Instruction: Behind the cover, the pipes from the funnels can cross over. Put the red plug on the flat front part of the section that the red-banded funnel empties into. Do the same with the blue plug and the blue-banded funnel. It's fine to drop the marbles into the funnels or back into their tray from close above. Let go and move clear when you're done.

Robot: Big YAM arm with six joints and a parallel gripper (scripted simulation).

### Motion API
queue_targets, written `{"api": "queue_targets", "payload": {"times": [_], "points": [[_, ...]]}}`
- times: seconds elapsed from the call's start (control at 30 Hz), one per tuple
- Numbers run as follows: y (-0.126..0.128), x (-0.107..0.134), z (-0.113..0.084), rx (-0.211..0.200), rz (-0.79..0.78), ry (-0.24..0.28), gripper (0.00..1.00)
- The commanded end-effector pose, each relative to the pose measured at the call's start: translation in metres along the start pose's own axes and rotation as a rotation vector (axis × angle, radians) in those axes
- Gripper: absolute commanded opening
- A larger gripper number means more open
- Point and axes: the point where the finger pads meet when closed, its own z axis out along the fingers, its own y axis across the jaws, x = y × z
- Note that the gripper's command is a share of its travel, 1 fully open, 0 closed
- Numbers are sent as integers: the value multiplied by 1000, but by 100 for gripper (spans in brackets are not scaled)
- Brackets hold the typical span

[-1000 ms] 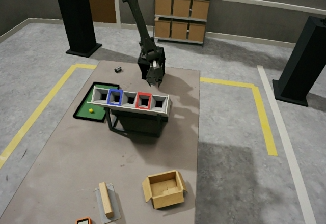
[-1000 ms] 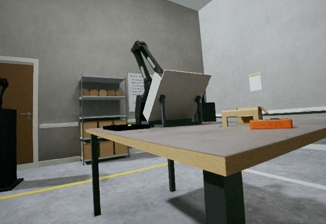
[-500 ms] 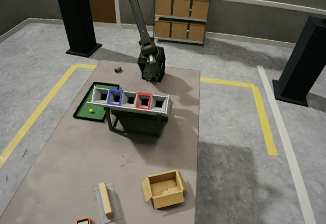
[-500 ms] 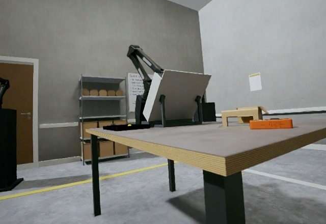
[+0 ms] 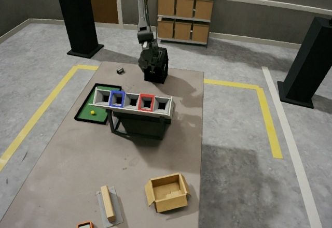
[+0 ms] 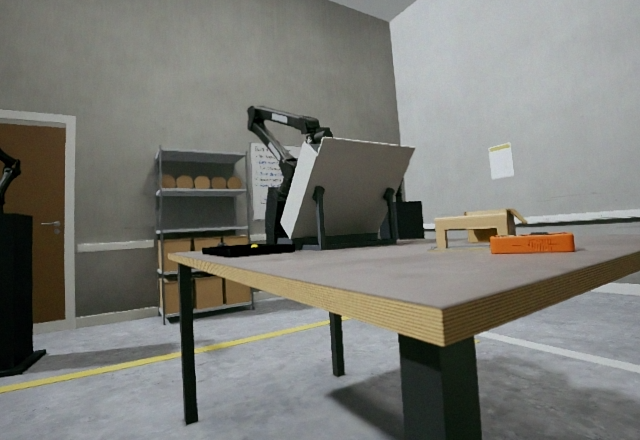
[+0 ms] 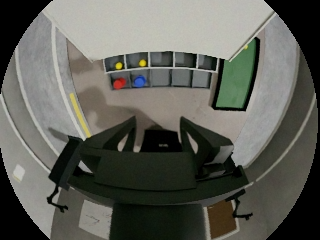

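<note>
A funnel rack (image 5: 131, 102) stands on a dark frame, with a blue-banded funnel (image 5: 116, 98) and a red-banded funnel (image 5: 146, 102). A green marble tray (image 5: 93, 108) to its left holds one yellow marble (image 5: 92, 112). My gripper (image 5: 149, 66) hangs behind the rack, open and empty. The wrist view shows my gripper (image 7: 158, 120) back from the row of sections under the white cover (image 7: 160, 20). The red plug (image 7: 119, 83) lies on the front of the leftmost section and the blue plug (image 7: 139, 82) on the second. A yellow marble (image 7: 119, 66) sits behind the red plug, another (image 7: 142, 63) behind the blue.
A small black cylinder (image 5: 120, 71) lies near the table's far edge beside the arm's black base (image 5: 156, 69). An open cardboard box (image 5: 167, 191), a wooden block (image 5: 107, 202) on a grey pad and an orange device (image 5: 85, 224) lie at the near end.
</note>
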Motion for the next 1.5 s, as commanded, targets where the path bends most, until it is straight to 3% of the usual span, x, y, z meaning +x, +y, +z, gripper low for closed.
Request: {"api": "queue_targets", "payload": {"times": [0.0, 0.17, 0.23, 1.47], "points": [[-10, -19, -39, -6, -16, -49, 59], [-13, -18, -44, -4, -18, -40, 59], [-13, -5, -30, 2, -25, 4, 59], [-12, -7, -30, -3, -27, -7, 59]]}}
